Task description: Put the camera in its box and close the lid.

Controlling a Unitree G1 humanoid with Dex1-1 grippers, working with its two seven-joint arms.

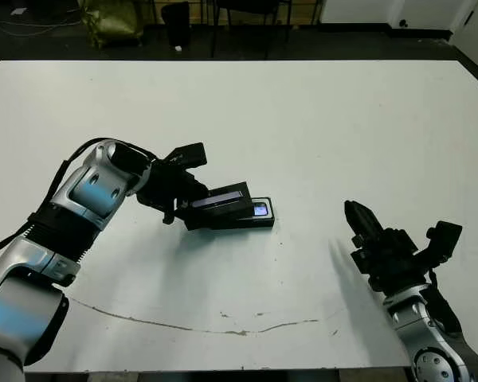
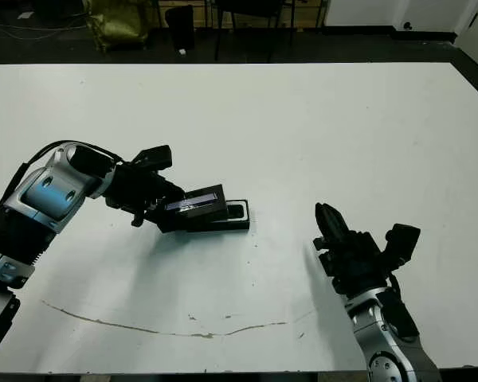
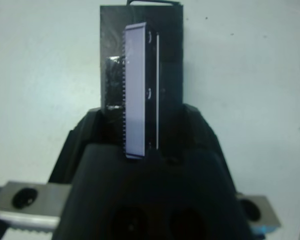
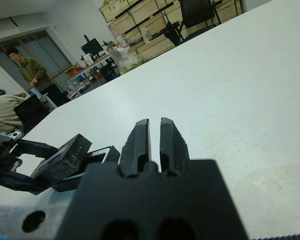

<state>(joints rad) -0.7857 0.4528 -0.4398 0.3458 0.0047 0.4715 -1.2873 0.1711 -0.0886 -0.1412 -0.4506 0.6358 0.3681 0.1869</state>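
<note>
the lid (image 1: 217,200) is held clamped in the left gripper (image 1: 179,200), tilted, its long axis running out from the fingers toward table centre. its far edge is seen raised over the box (image 1: 251,217), which lies on the white table (image 1: 303,119) directly beyond the gripper along the same axis; the near edge is low. closing is judged to turn on lowering and squaring the lid over the box. the right gripper (image 1: 358,216) is well apart to the right, fingers nearly together, holding nothing. a bluish glint (image 1: 260,209) shows at the box's exposed end, probably the camera; the rest is hidden under the lid, and contact between lid and box cannot be told.
</note>
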